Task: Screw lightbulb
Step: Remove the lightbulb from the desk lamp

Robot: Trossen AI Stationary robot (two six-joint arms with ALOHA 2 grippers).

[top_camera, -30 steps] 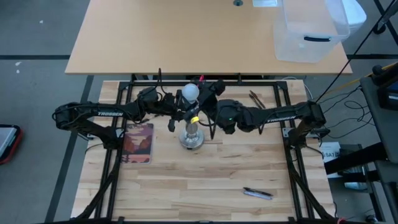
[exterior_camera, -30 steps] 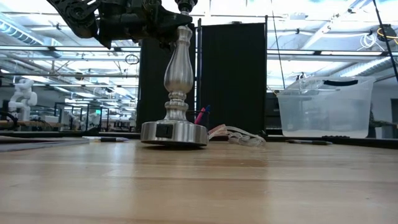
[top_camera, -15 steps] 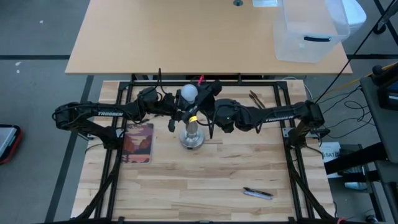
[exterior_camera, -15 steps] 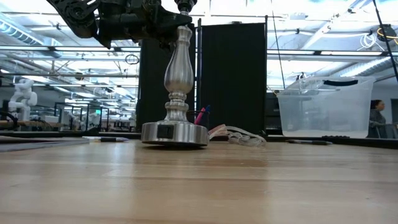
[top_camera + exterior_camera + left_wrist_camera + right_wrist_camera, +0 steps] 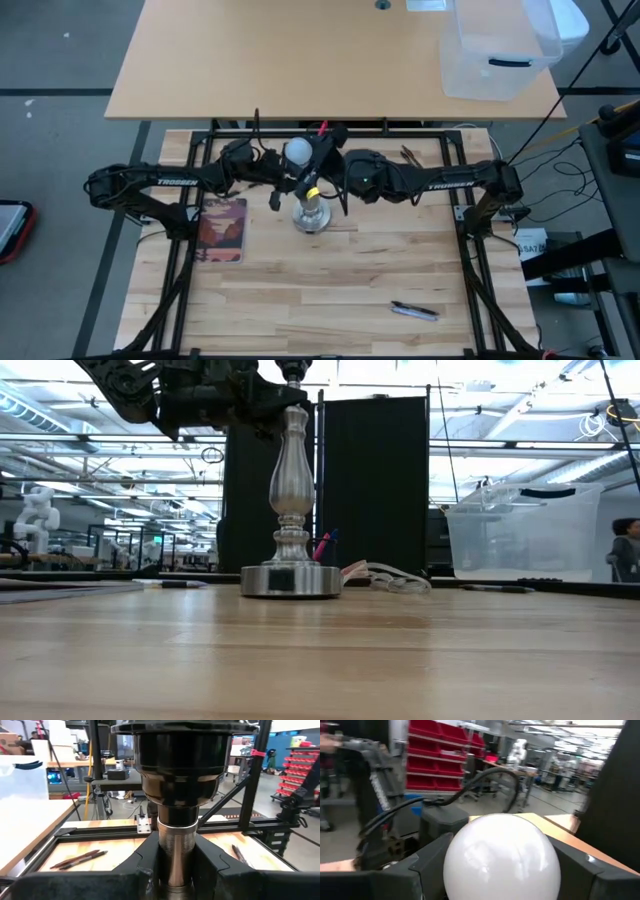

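On the left, the left gripper [image 5: 283, 178] is clamped on the neck of the lamp stand [image 5: 291, 510], its two dark fingers [image 5: 142, 865] pressed against either side of the silvery post just under the black socket [image 5: 179, 767]. It looks like the bracing hand here. The stand's round foot sits flat on the wooden table [image 5: 330, 280], with a small book [image 5: 222, 228] lying near it on the left arm's side.

In the middle, the lightbulb [image 5: 298, 152] sits at the top of the stand, its white globe showing from above. Moving right, the right gripper [image 5: 318, 160] has its jaws on either side of that globe [image 5: 501, 856], hugging it closely; this reads as a grip, though actual contact is hard to confirm.

Judging by the layout, the screwing step is under way. The next move calls for a gentle twist of the bulb while the left arm keeps the stand from turning.
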